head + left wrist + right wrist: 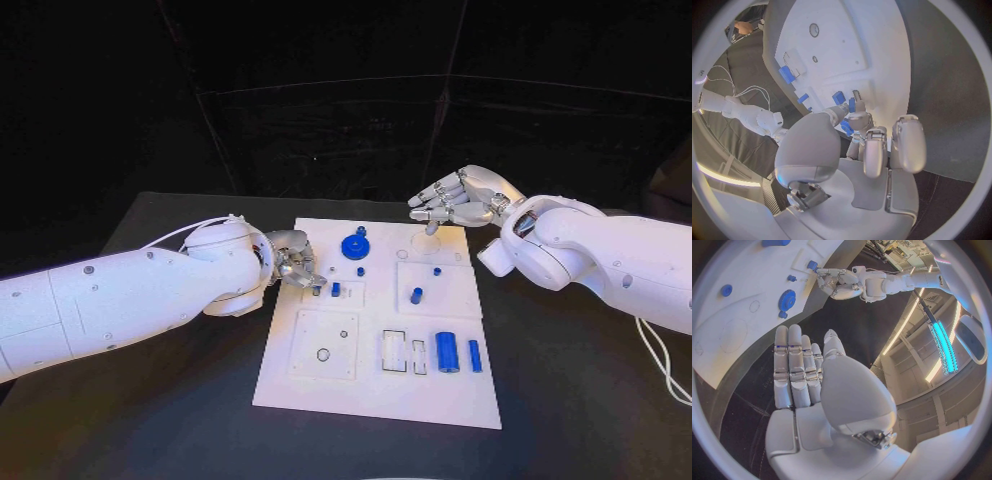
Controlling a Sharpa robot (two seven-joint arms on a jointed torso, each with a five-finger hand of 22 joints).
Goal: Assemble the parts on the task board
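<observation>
On the white task board (378, 390) mid-counter, the left hand (296, 262) seems to pinch a small blue part (335, 289) for seating, needing careful alignment, while the right hand (459, 200) hovers, fingers together, empty.

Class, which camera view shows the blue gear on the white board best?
The head view: the blue gear shows whole, from above, near the white board's far edge. The right wrist view shows it larger but slanted. I cannot pick it out in the left wrist view.
</observation>
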